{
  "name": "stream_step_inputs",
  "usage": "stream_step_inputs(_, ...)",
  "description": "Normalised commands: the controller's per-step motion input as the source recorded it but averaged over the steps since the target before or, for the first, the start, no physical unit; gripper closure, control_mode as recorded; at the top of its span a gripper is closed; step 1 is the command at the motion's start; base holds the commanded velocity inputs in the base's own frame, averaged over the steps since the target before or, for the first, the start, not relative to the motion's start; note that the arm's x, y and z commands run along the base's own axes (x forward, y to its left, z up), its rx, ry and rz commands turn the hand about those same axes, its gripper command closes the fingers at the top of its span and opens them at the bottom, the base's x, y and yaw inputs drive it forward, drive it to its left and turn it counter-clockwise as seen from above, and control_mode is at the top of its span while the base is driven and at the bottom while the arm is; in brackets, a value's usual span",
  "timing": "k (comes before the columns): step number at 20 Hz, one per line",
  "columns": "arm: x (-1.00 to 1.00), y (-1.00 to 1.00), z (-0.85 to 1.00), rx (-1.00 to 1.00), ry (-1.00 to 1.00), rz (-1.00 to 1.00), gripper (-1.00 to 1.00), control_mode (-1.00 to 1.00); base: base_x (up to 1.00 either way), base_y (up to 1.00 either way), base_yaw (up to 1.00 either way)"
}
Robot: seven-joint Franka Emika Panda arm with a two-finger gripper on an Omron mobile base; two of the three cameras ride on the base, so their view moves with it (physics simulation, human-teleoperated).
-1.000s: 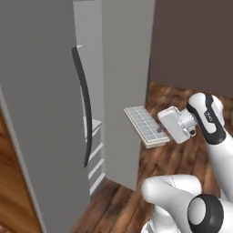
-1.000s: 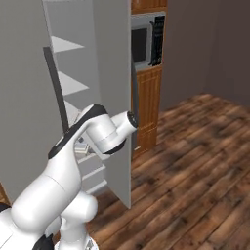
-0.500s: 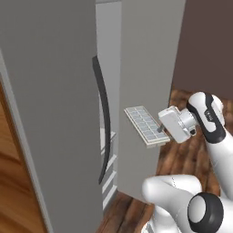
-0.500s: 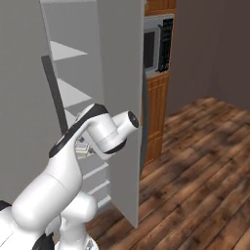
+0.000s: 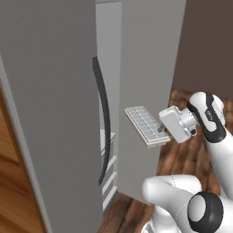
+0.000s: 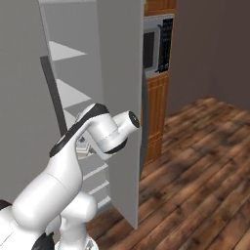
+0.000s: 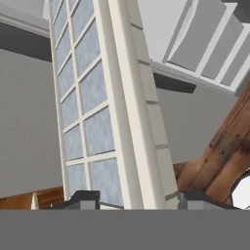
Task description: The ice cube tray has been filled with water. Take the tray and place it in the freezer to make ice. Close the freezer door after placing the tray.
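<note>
here the hand (image 5: 160,132) grips the tray (image 5: 146,125) at centre frame, short of the freezer (image 5: 108,150); tilting could spill water, or its end could catch the door (image 5: 54,113).

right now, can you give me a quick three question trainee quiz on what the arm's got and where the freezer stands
1. True or false: the flat pale grey-white ice cube tray with its grid of bluish cells already lies on a white freezer shelf.
2. What do the jaws of the gripper hold? A) the dark curved door handle B) the ice cube tray C) nothing
3. Fill in: the tall matte-grey freezer door stands ____.

Key
1. False: the tray is held in the air, in front of the grey unit, outside the freezer.
2. B: in the hand view both fingertips sit at either side of the tray's near end.
3. Open: white shelves show inside.
</note>
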Motion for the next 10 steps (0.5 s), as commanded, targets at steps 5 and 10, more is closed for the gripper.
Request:
stream_step_inputs(5, 0.0, 0.0, 0.0, 0.0, 0.0, 0.0, 1.0, 1.0, 0.38, 0.0, 0.02)
stream_step_inputs(10, 0.0, 0.0, 0.0, 0.0, 0.0, 0.0, 1.0, 1.0, 0.53, 0.0, 0.06)
